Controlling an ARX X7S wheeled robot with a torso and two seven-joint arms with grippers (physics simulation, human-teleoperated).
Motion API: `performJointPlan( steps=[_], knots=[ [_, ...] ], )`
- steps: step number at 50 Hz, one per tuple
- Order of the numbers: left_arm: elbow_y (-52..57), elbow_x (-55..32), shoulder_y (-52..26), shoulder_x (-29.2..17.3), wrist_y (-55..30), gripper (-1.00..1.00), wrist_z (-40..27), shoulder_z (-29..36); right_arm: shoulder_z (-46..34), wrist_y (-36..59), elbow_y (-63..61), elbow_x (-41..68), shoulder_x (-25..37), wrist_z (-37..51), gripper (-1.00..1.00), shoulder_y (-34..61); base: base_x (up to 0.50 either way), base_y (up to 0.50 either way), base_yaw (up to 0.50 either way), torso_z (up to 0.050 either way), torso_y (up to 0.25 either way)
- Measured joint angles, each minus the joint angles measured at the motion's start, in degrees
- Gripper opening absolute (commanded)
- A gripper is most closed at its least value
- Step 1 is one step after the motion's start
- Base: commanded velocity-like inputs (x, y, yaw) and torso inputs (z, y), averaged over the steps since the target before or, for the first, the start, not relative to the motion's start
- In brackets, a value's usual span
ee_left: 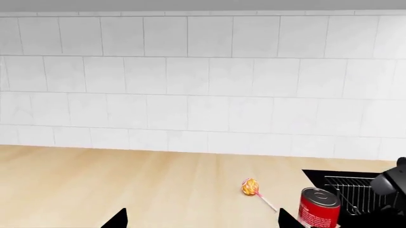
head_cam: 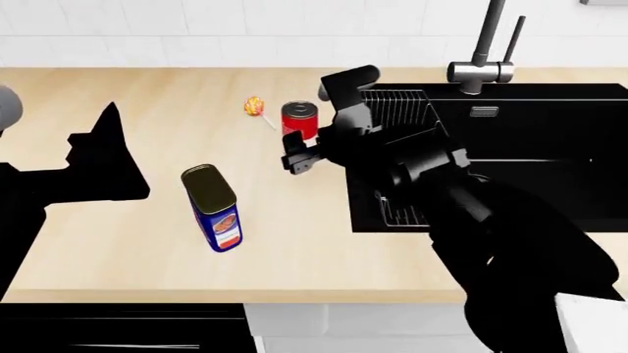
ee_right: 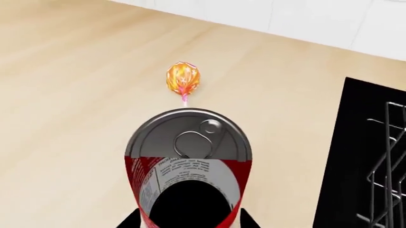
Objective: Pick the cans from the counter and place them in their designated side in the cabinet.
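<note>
The red can (head_cam: 300,120) stood upright on the surface (head_cam: 128,243) toward its back edge, just beside the sink (head_cam: 530,147), with the lollipop (head_cam: 254,107) lying close behind it. The right claw (head_cam: 300,158) had reached it from the front: in the right wrist view the red can (ee_right: 188,161) filled the space between the two fingers, whose dark tips showed on either flank at its base. The fingers stood apart and flanked the can; whether they already pressed it could not be told, so I judged the grasp unfinished. Coming in low and level probably suited a side grip on the round wall, leaving the ring-pull lid clear.

The blue can (head_cam: 214,209) stood nearer the front edge, well apart from the red one and leaning slightly in the head view. The left claw (ee_left: 199,219) hung over bare surface with its fingers spread and nothing between them, likely kept back for the blue can. Neither can was in a cabinet, so both placements remained to be done.
</note>
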Motion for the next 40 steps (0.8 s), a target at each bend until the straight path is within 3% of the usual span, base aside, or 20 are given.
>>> performJointPlan(
  steps=[8,24,40],
  knots=[
    [-0.1,0.5,-0.3,-0.1,0.3,1.0,0.5,0.4,-4.6,-1.7,-0.4,6.0,1.0,0.6,-1.0,1.4,0.0,0.0,0.0,0.0,0.0],
    [-0.5,2.5,-1.3,0.9,0.3,1.0,2.8,1.4,-3.2,-0.7,-27.5,14.4,15.5,14.1,-1.0,5.6,0.0,0.0,0.0,0.0,0.0],
    [-0.6,4.4,-0.8,1.7,0.5,1.0,5.1,1.3,-0.3,-1.3,-44.7,18.0,25.3,24.5,-1.0,6.8,-0.27,0.0,0.0,0.0,0.0]
  ],
)
